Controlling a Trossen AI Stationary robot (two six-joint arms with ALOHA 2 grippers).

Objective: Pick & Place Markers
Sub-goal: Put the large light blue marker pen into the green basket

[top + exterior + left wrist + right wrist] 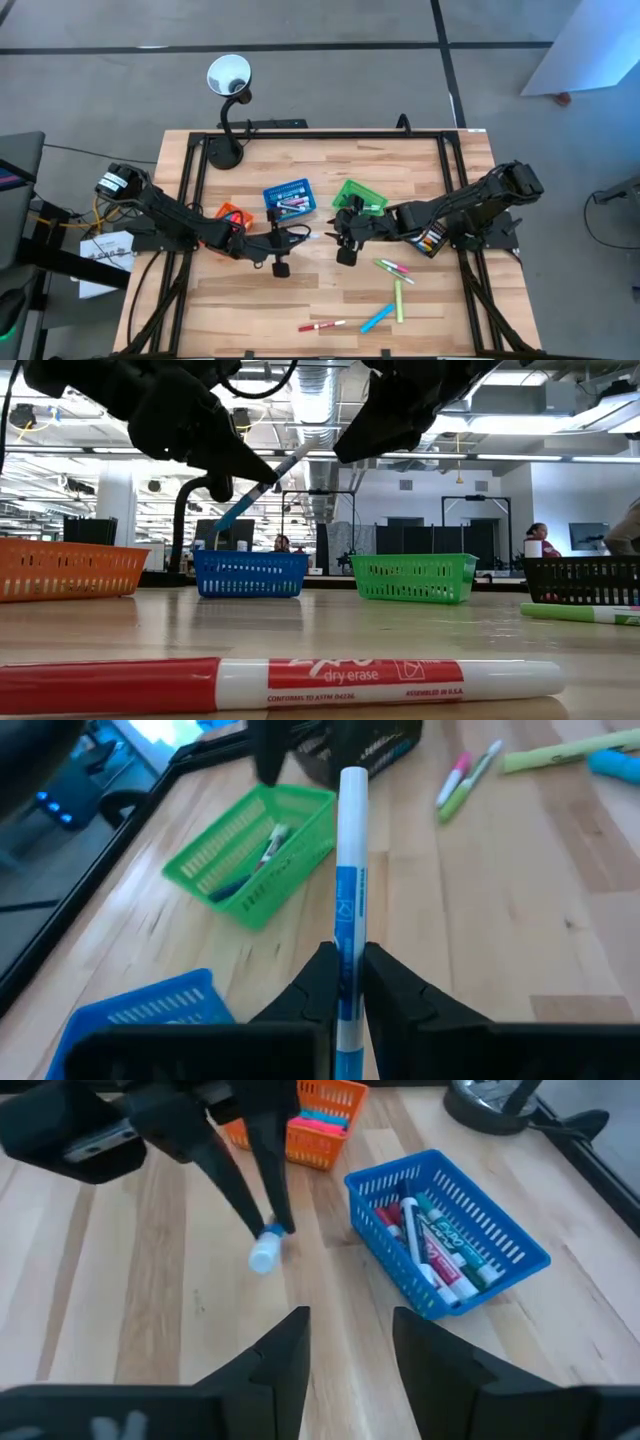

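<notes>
A red marker (280, 685) is seen lying nearest the low camera on the wood table (250, 300). Behind it, an open workshop room with ceiling lights is recorded, a seated person (536, 540) far off. Orange (65, 568), blue (250, 573), green (415, 577) and black (585, 580) baskets are lined up. A blue marker (350, 910) is clamped in the left gripper (346, 982) above mid-table. The right gripper (350, 1335) is held apart, empty, facing it.

The red marker (280, 685) is cut off at the low view's left edge. The blue marker's (350, 910) lower end sticks out below the left gripper's (347, 982) fingers.
</notes>
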